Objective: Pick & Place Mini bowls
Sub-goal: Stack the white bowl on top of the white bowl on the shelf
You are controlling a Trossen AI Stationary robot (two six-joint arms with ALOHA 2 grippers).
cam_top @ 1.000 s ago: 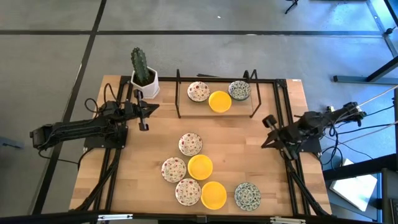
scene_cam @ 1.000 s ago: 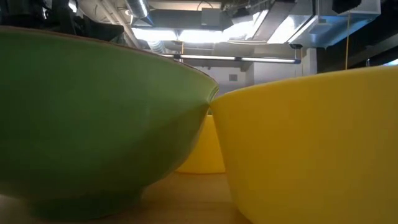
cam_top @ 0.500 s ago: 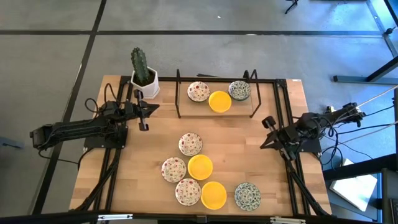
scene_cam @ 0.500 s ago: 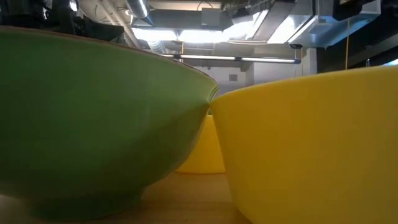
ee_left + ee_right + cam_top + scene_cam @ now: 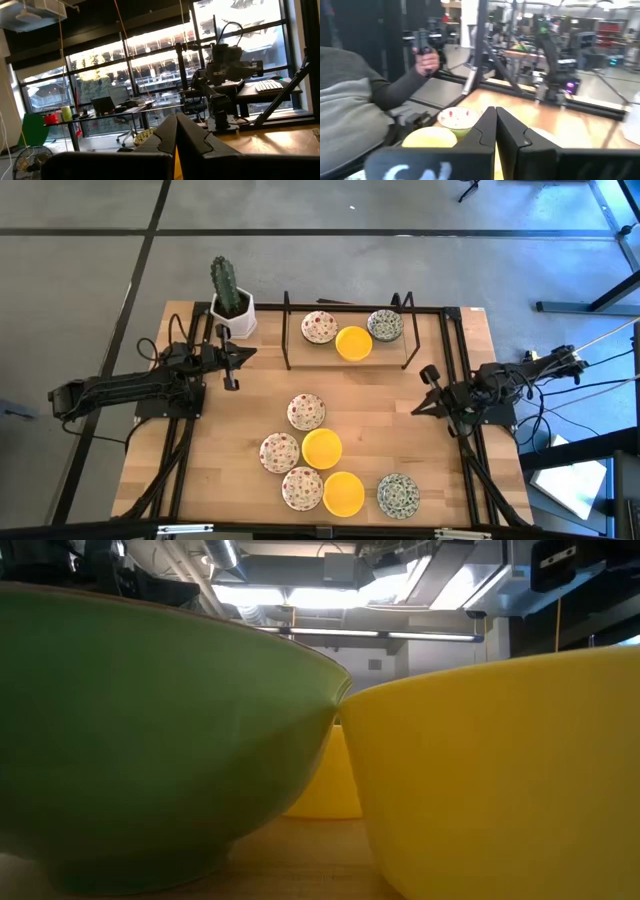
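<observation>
Several mini bowls lie in a cluster on the wooden table (image 5: 400, 440) near its front edge: red-speckled white ones (image 5: 306, 412), plain yellow ones (image 5: 322, 448) and a grey-green patterned one (image 5: 398, 495). Three more sit in the black rack at the far edge: a speckled one (image 5: 319, 327), a yellow one (image 5: 353, 343) and a grey-green one (image 5: 385, 326). My left gripper (image 5: 246, 354) hovers shut over the table's left side (image 5: 176, 131). My right gripper (image 5: 424, 392) hovers shut over the right side (image 5: 495, 125), pointing across at a speckled bowl (image 5: 456, 117) and a yellow bowl (image 5: 430, 136).
A cactus in a white pot (image 5: 231, 305) stands at the far left corner, close to my left gripper. The rack's black frame (image 5: 288, 345) rises at the far edge. Black rails (image 5: 470, 470) run along both table sides. A person in a grey sleeve (image 5: 395, 92) holds a dark handle beyond the table.
My right gripper has tipped downward a little over the table's right side and has stayed shut. The bowls have not moved.
</observation>
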